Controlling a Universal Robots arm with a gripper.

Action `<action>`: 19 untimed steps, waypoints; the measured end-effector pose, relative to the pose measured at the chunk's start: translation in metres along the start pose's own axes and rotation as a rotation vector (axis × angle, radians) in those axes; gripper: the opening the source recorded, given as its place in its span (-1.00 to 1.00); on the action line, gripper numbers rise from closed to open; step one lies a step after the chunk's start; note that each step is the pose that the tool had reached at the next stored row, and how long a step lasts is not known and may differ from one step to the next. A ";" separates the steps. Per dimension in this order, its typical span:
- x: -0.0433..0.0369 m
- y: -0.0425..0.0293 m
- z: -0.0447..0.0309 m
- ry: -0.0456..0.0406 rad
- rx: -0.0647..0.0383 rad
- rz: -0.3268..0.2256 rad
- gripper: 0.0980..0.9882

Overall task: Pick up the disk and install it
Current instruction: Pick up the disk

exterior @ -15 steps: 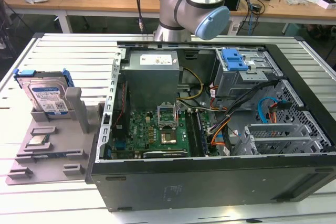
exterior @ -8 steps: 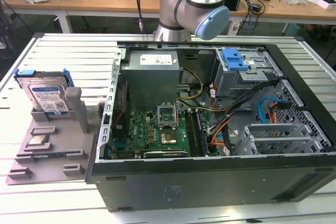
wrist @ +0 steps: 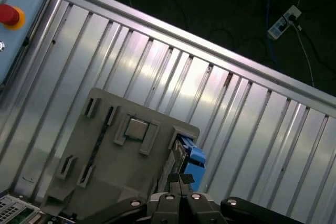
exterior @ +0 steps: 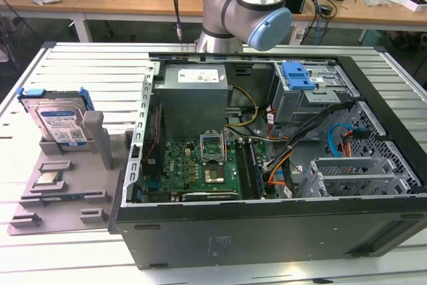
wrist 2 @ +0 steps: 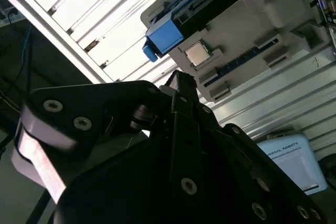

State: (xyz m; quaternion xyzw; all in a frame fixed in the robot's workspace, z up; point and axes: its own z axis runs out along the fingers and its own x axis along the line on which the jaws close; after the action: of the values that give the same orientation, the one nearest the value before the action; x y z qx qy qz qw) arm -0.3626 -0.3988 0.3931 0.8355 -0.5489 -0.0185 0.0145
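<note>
Black fingertips of the gripper (wrist: 182, 179) meet with no gap in the first wrist view, and nothing sits between them. Just ahead of them, not touching, the disk (wrist: 190, 157) stands on edge in a slot at the nearest rim of a grey holder (wrist: 121, 161), with its blue caddy frame toward the hand. In the exterior view its white-and-blue label faces outward, but the print cannot be made out. Farther along the holder, a small square chip (wrist: 137, 128) lies in a recess. Bare ribbed metal table (wrist: 236, 108) lies open around the holder, out to its edge rail. Beside the holder, the open computer case (exterior: 267, 231) holds boards, cables and a blue latch (exterior: 298, 75) on a drive cage.
</note>
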 end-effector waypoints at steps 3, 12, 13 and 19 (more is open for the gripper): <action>0.0000 0.0000 0.0000 0.0000 0.000 0.003 -0.98; 0.0000 0.0000 0.0003 -0.0086 0.003 0.195 -0.98; 0.0000 0.0000 0.0004 -0.0094 0.003 0.213 -0.98; 0.0000 0.0000 0.0008 -0.0147 0.005 0.332 -0.98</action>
State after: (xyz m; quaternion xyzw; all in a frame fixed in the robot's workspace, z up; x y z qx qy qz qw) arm -0.3626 -0.3988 0.3923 0.7332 -0.6796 -0.0206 0.0113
